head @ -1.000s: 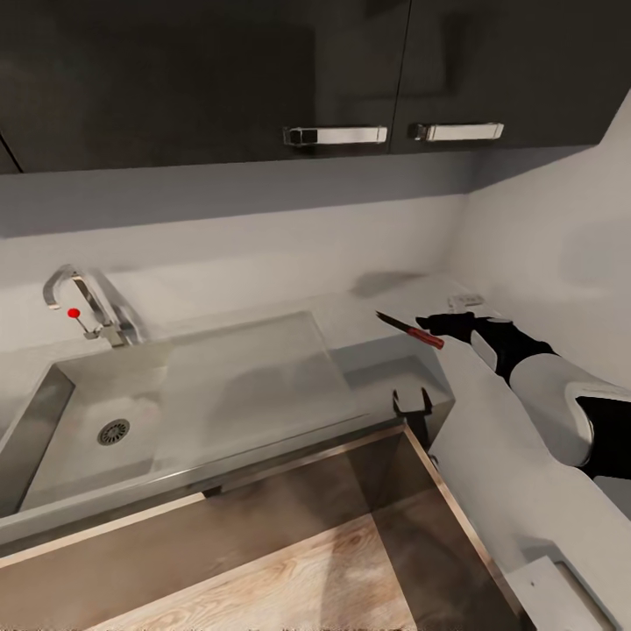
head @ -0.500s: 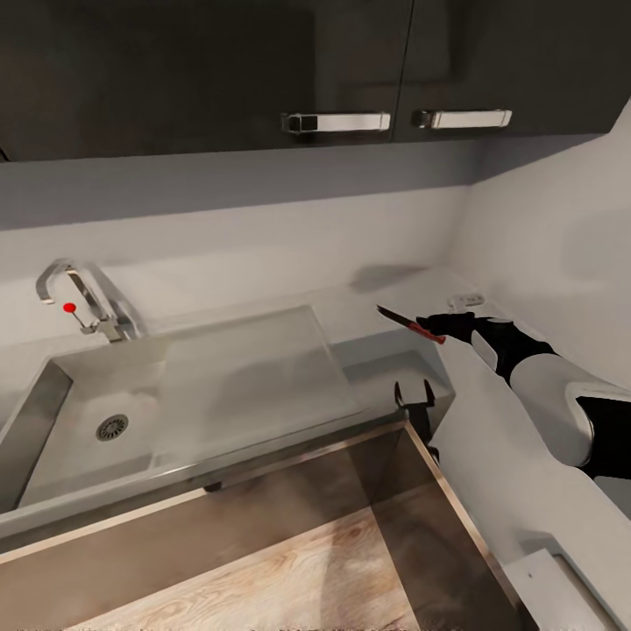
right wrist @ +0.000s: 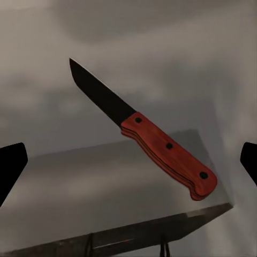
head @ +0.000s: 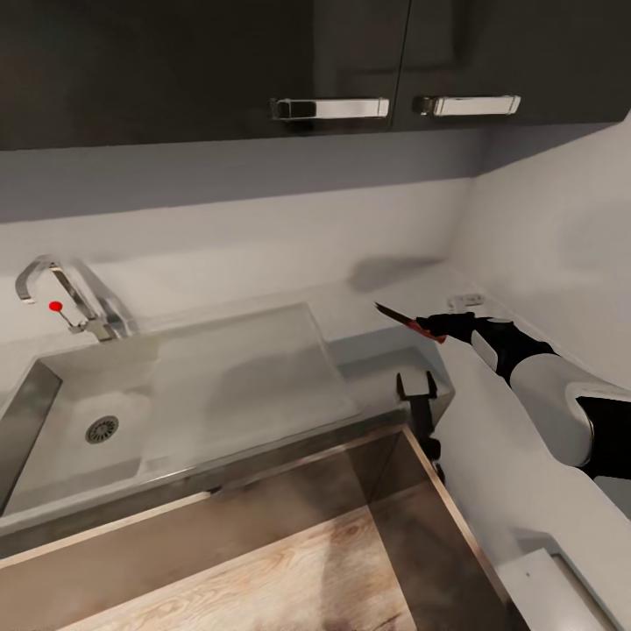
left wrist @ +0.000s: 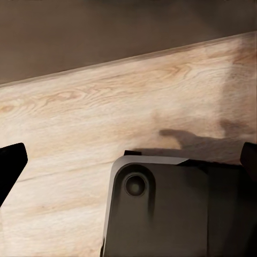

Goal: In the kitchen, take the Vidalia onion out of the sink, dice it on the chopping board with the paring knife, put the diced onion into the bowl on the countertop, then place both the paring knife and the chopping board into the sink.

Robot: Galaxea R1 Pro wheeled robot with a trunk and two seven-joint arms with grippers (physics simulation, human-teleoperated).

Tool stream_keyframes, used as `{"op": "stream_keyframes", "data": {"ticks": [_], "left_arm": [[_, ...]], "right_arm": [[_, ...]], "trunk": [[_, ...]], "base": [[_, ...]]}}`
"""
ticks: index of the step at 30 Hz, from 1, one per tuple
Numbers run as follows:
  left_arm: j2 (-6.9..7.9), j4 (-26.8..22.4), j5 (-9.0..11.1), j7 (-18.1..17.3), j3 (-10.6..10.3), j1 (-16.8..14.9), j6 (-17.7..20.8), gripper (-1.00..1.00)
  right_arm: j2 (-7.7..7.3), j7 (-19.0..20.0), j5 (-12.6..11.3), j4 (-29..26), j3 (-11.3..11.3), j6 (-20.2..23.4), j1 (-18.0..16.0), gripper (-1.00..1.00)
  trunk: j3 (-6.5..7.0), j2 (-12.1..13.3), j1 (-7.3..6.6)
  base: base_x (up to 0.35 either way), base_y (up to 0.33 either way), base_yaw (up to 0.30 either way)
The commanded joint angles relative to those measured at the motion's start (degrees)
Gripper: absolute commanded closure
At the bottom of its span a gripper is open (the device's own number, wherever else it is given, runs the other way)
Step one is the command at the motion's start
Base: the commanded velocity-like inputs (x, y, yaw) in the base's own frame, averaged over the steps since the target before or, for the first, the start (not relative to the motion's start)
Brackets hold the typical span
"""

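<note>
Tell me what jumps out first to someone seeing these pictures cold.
The knife grabs the eye: a dark blade and red riveted handle, in front of the open right gripper over the pale countertop near the corner wall. To its left lies the grey sink, with a round drain and a chrome tap with a red knob.

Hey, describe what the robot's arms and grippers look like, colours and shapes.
In the head view the right arm has a rounded glossy white shell, with black sections at the elbow end and at the wrist, where a white panel is set in. The right gripper is black. The left gripper is a black fork with two short upright fingers on a dark stem. In both wrist views the fingertips are plain black. No cables or markings visible.
</note>
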Motion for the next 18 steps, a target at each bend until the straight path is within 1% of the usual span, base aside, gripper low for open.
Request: {"op": "stream_keyframes", "data": {"ticks": [1, 12, 14, 18], "left_arm": [[0.1, -0.07, 0.58, 0.4, -0.39, 0.0, -0.13, -1.0], [0.1, -0.07, 0.58, 0.4, -0.39, 0.0, -0.13, -1.0], [0.1, -0.07, 0.58, 0.4, -0.39, 0.0, -0.13, -1.0], [0.1, -0.07, 0.58, 0.4, -0.39, 0.0, -0.13, -1.0]], "right_arm": [[0.0, 0.27, 0.58, -0.11, -0.38, 0.31, -0.02, -1.0], [-0.12, 0.27, 0.58, -0.11, -0.46, 0.31, -0.02, -1.0], [-0.5, 0.27, 0.57, -0.11, -0.42, 0.31, -0.02, -1.0], [-0.78, 0.27, 0.51, -0.11, -0.39, 0.31, -0.02, -1.0]], "trunk": [[-0.18, -0.11, 0.03], [-1.2, -0.11, 0.03], [-1.38, -0.11, 0.03], [-1.75, -0.11, 0.03]], "base": [[0.036, -0.024, 0.0], [0.007, -0.004, 0.0], [0.01, 0.0, 0.0], [0.094, 0.0, 0.0]]}}
